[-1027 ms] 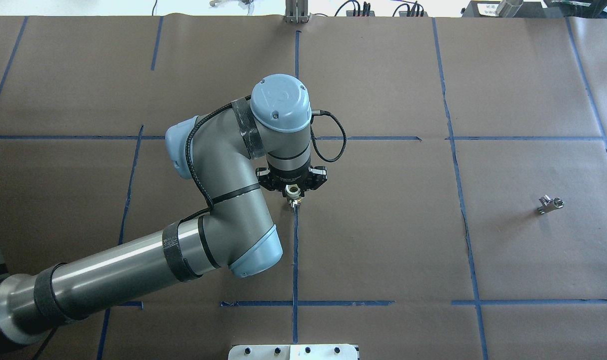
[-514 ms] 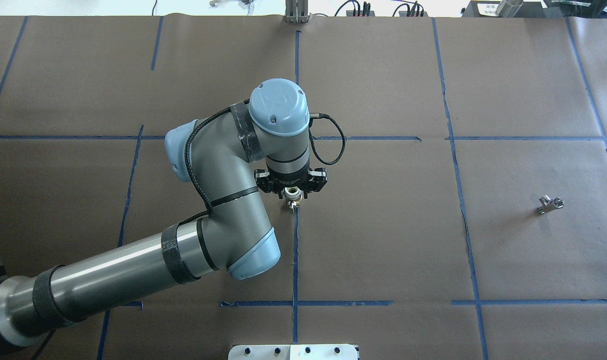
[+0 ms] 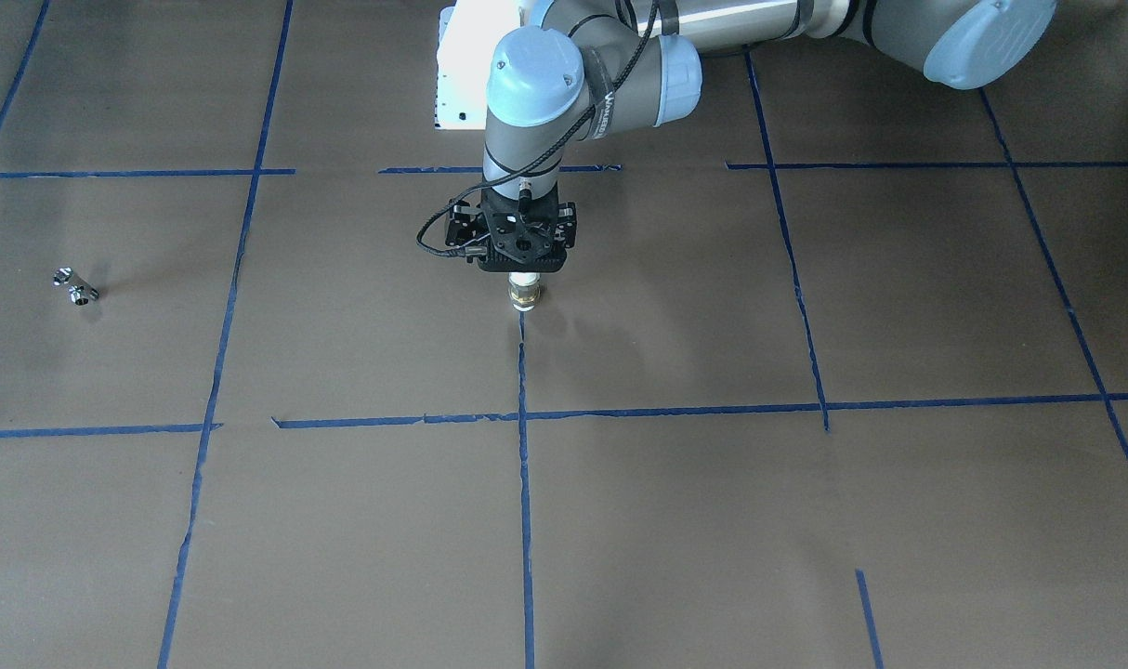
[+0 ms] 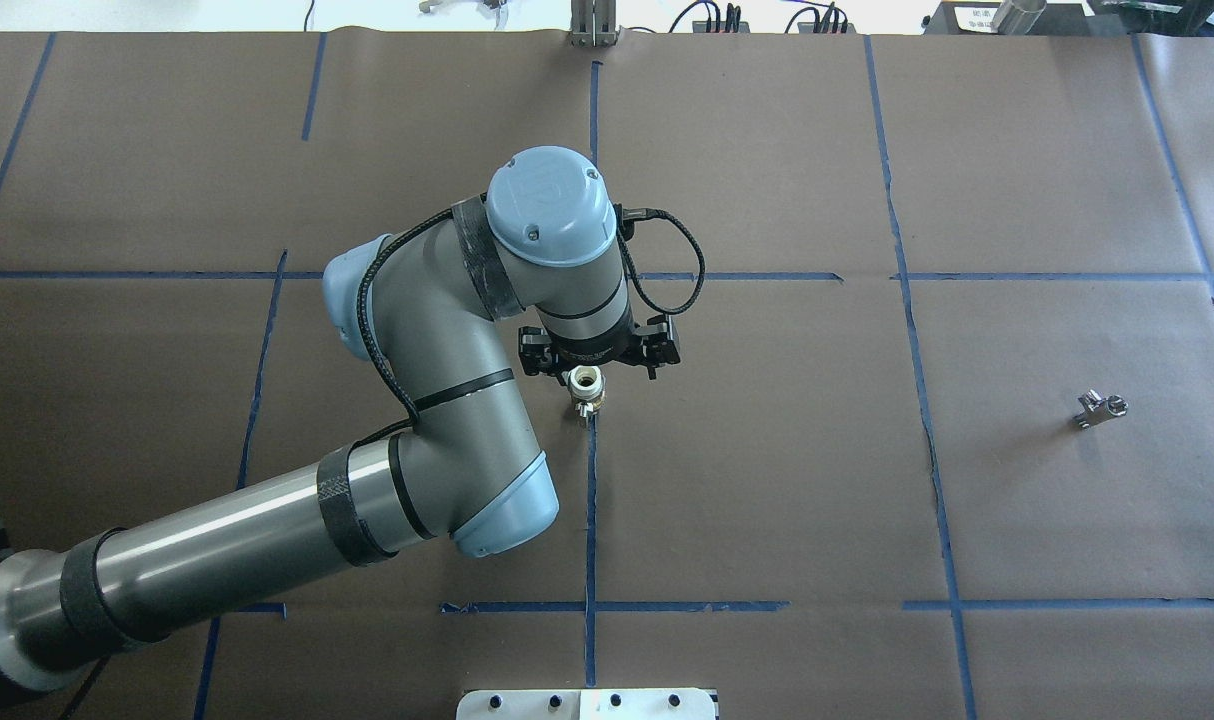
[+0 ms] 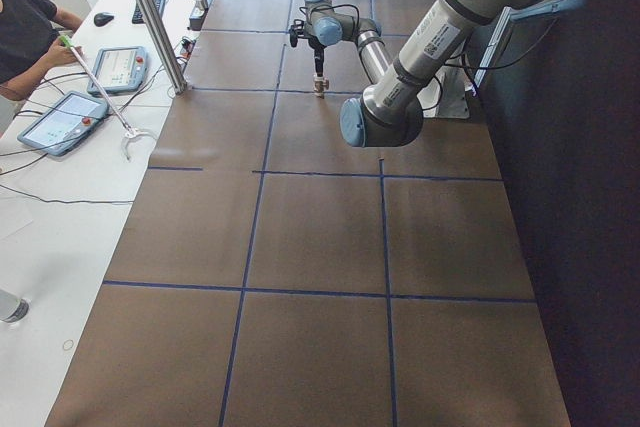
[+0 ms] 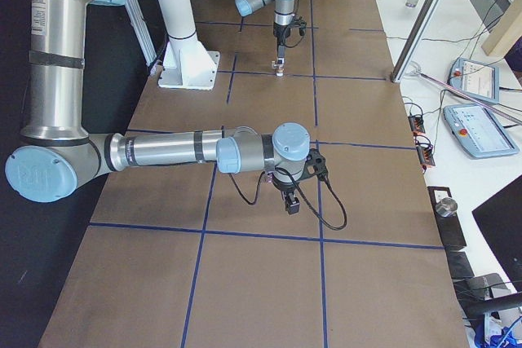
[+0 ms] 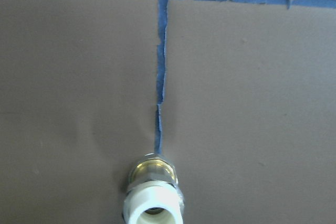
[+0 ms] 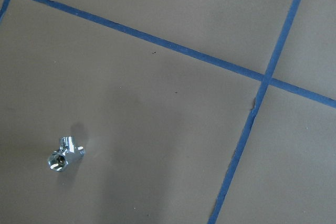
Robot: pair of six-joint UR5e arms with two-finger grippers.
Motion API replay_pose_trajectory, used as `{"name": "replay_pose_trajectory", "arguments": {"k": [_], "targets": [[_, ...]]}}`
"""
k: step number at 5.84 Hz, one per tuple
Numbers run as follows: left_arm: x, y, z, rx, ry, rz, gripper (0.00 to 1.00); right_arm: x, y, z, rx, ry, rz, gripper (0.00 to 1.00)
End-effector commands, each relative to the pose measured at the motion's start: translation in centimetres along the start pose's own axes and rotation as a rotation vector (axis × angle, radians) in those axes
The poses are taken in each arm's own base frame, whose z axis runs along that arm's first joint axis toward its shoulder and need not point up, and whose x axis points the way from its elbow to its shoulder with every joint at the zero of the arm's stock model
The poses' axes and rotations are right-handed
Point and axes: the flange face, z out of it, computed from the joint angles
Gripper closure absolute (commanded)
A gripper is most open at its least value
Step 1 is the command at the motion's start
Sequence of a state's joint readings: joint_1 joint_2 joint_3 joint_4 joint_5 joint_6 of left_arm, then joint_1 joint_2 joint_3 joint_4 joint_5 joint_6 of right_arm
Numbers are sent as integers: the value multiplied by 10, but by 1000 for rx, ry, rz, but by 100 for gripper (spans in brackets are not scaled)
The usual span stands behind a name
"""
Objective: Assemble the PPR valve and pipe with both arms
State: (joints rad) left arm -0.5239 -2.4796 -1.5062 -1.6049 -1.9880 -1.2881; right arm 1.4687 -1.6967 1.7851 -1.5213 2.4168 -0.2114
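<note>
Our left gripper [image 3: 523, 275] has let go of the upright valve [image 3: 525, 294], while the right gripper [image 6: 289, 204], open and empty, hovers above the table.

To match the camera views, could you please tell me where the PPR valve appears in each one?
Front-facing: the PPR valve is just above centre.
Overhead: valve near centre.
Exterior left: valve far off, upper centre.
Exterior right: valve far off, upper centre.
Left wrist: valve at the bottom edge, left of centre.
Right wrist: not in it.
Shared landmark: the blue tape line meeting the valve.
</note>
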Motion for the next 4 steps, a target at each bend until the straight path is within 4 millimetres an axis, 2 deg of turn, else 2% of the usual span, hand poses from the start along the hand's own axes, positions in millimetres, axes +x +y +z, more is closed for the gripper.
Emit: {"name": "replay_pose_trajectory", "arguments": {"k": [1, 2, 3, 4], "targets": [[-4, -9, -20, 27, 27, -23, 0, -16, 23, 25, 38, -5, -38, 0], [-32, 0, -28, 32, 37, -25, 0, -44, 11, 45, 60, 9, 60, 0], [-60, -5, -55, 62, 61, -33, 0, -71, 3, 63, 67, -17, 191, 1], [-71, -11, -67, 83, 75, -38, 0, -88, 0, 75, 59, -30, 230, 1]]}}
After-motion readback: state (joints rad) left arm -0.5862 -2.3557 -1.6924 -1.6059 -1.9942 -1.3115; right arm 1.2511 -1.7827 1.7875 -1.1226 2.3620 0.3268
